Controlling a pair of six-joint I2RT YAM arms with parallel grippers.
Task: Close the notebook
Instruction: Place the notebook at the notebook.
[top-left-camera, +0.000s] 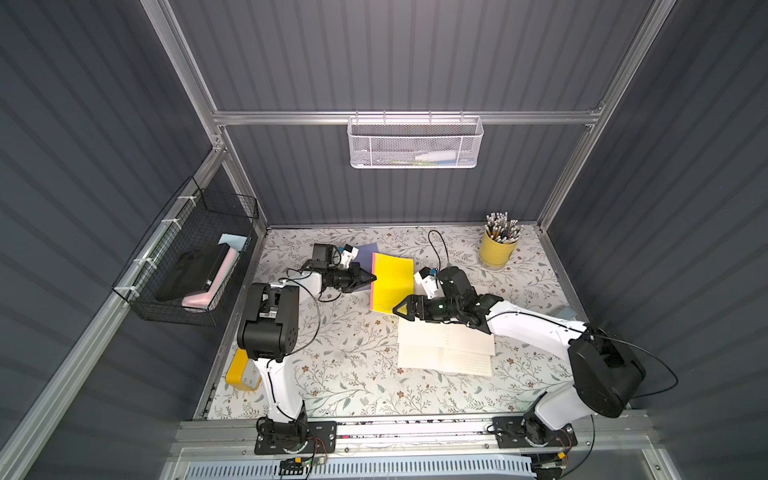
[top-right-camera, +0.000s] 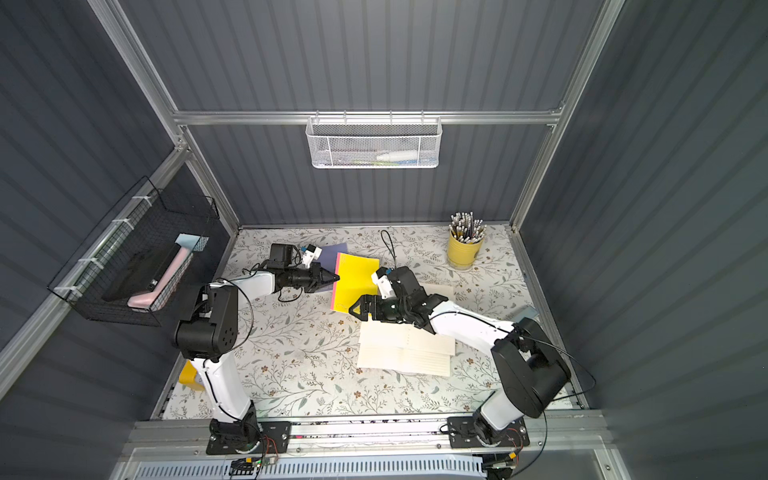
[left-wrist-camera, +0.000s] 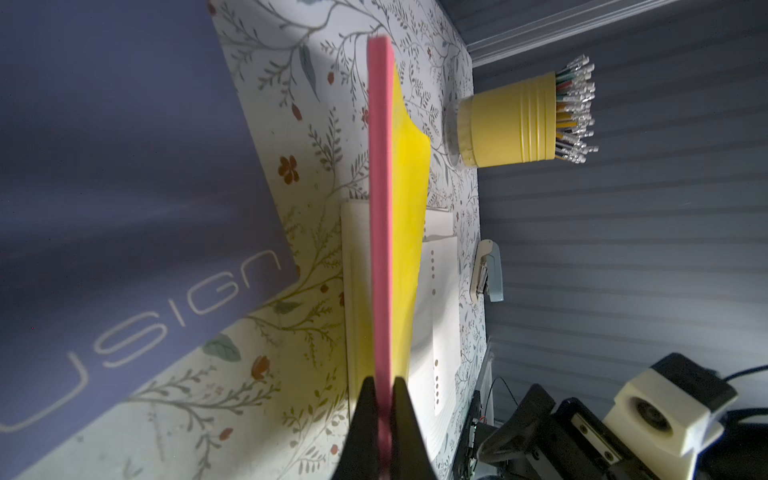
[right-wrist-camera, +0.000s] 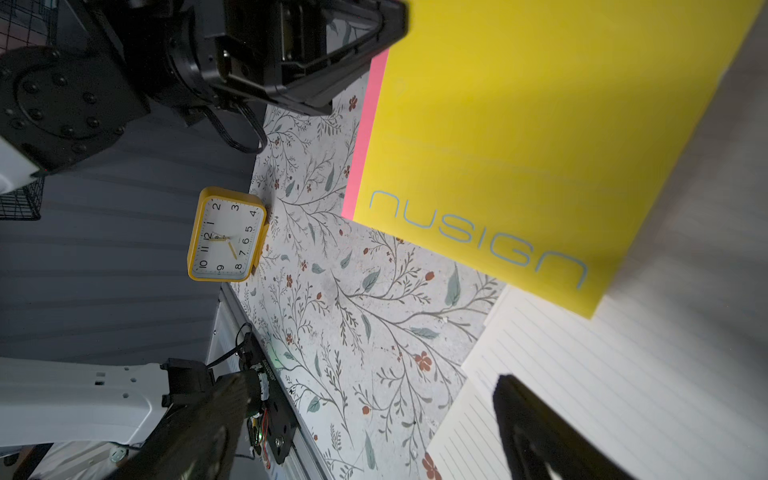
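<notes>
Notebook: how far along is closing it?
Done: left hand is shut on the pink edge of the notebook, tilted off the table. In hand: the yellow cover bows away from that edge; right hand is open by its corner. Left: probably press the cover flat, set down, release.

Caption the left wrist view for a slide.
Left gripper pinches the pink-edged yellow notebook, pencil-filled yellow cup beyond.
</notes>
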